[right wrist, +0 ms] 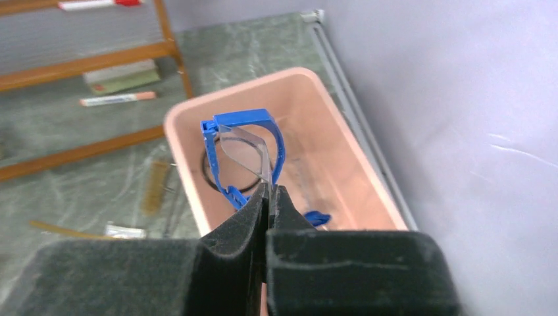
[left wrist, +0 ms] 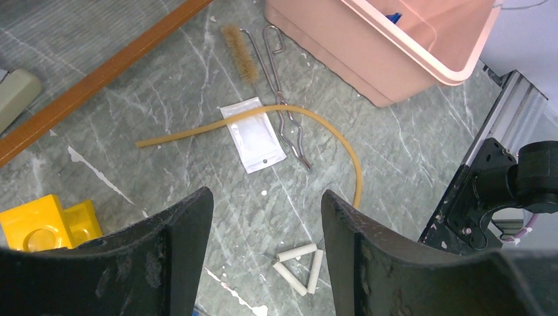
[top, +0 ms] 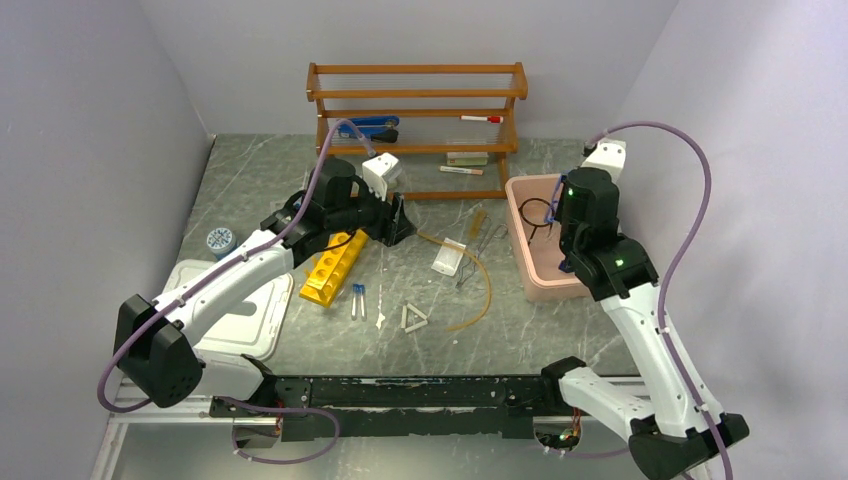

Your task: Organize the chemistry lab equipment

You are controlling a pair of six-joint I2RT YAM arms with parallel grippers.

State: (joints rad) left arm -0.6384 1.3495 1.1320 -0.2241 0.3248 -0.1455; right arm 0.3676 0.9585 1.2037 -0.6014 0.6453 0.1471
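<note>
The blue goggles (right wrist: 243,150) hang over the pink bin (right wrist: 329,125), my right jaws clamped on only the thin edge of the clear lens. That pinch could slip, or the frame could catch the rim on release and tip out. My left jaws stand apart, empty, above the amber tubing (left wrist: 357,181) on the table (left wrist: 408,151).

Light was soft, even and fairly bright, seemingly from above, leaving only faint shadows on the tabletop (left wrist: 408,151). The left gripper (left wrist: 266,217) and right gripper (right wrist: 268,194) looked dark and blurred close up; beyond the left one, details were sharp.
</note>
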